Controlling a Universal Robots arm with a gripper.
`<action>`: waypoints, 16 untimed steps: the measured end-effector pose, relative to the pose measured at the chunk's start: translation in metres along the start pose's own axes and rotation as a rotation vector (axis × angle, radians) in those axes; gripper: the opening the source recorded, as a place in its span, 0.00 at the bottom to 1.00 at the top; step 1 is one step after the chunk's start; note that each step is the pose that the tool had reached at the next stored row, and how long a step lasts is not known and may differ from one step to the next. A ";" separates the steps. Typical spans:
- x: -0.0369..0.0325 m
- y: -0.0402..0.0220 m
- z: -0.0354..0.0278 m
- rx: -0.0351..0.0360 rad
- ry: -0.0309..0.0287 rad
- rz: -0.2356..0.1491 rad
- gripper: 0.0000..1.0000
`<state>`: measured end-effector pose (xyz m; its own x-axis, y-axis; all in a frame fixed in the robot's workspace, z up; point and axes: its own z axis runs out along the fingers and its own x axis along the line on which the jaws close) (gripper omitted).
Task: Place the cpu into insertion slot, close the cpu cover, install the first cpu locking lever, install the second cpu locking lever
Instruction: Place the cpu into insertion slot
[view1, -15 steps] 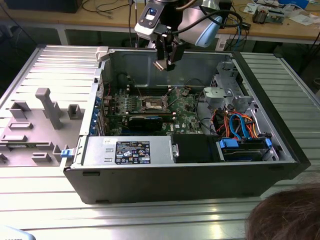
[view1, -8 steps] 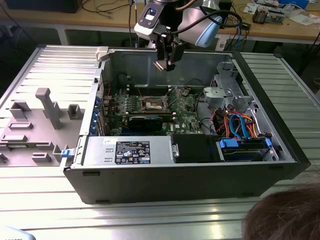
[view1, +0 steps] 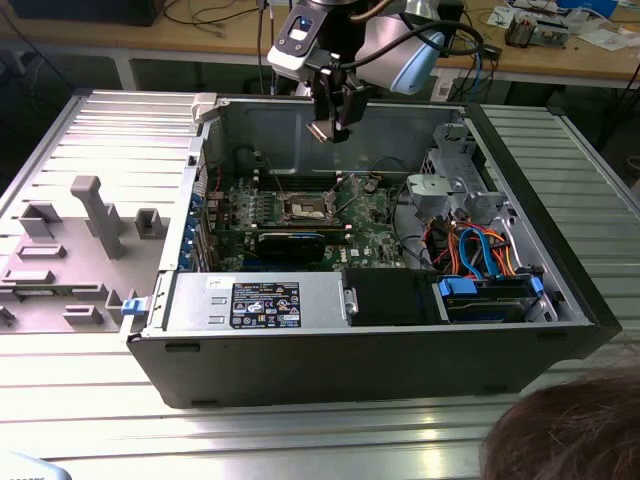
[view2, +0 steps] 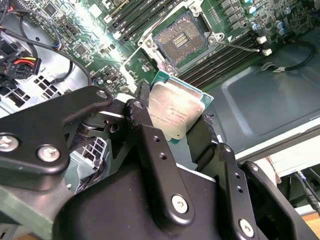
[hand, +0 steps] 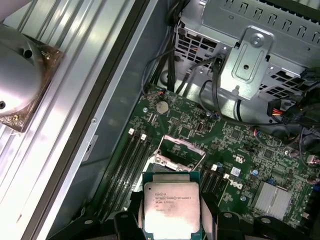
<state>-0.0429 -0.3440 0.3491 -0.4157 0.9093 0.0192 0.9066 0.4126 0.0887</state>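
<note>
Gripper: carried on an arm that reaches in from 12 o'clock, pointing down over the open computer case.
Cpu: between the black fingers, metal face showing in both wrist views, held in the air clear of the board.
Jaws: clamped on two opposite edges of the chip.
Insertion slot: contacts exposed, at 6 o'clock from the gripper in the exterior view, well apart.
Motherboard: green, surrounds the slot.
Drive cage: at 3 o'clock of the slot.
</note>
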 end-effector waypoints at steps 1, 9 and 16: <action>0.0000 0.0000 0.0000 -0.0001 -0.0002 0.002 0.54; 0.0000 0.0000 0.0003 -0.0003 -0.0016 0.018 0.54; 0.0000 -0.0001 0.0005 -0.0006 -0.0027 0.030 0.54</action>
<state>-0.0429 -0.3440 0.3485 -0.3879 0.9215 0.0192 0.9187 0.3849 0.0887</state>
